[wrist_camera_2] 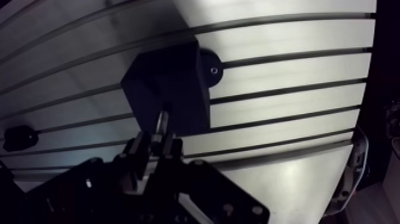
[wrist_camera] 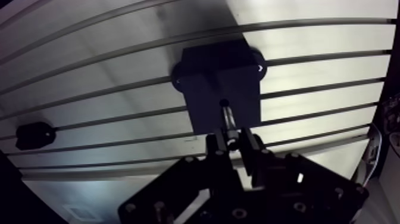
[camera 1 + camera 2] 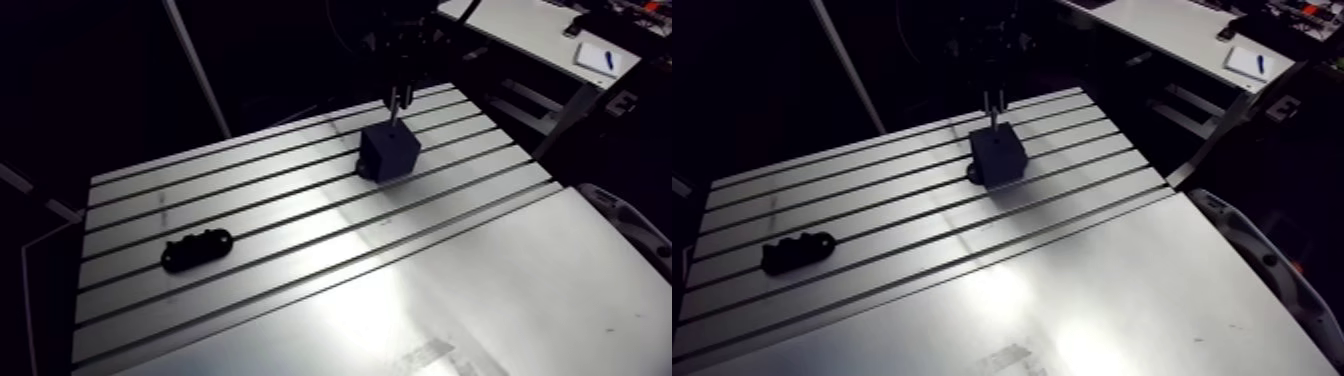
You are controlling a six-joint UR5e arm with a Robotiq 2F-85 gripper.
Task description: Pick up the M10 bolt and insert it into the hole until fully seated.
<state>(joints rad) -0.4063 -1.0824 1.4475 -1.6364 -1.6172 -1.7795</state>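
Aluminium table (image 3: 300, 300), slotted lengthwise, pale under glare.

Far left in the arm view: a small black oblong part (image 3: 196, 250) is seen lying flat across a slot, lumpy in outline, well apart from everything else. No detail of it can be made out.

Further right, toward the table's far edge: a black block (image 3: 392, 155) is seated upright on the slots. Its faces are plain and matt. A rounded ear (image 1: 212, 70) with a small bright spot at its centre is seen at the block's foot in the wrist view.

Above the block: the gripper (image 2: 232, 143) is lowered from overhead, pointing straight down at the block's top face.

M10 bolt (image 2: 227, 117): a slim, pale metallic shank is seen, lighter than anything around it and standing upright. No thread can be resolved, and the head is hidden among the fingers (image 2: 248, 146). The bolt is pinched between the two fingers, which are drawn in close with only the shank's width left between them. Its free end is met by a small dark hole (image 2: 224, 102) near the middle of the block's top face. How deep the tip is entered cannot be told. Most of the shank is left showing above the block.
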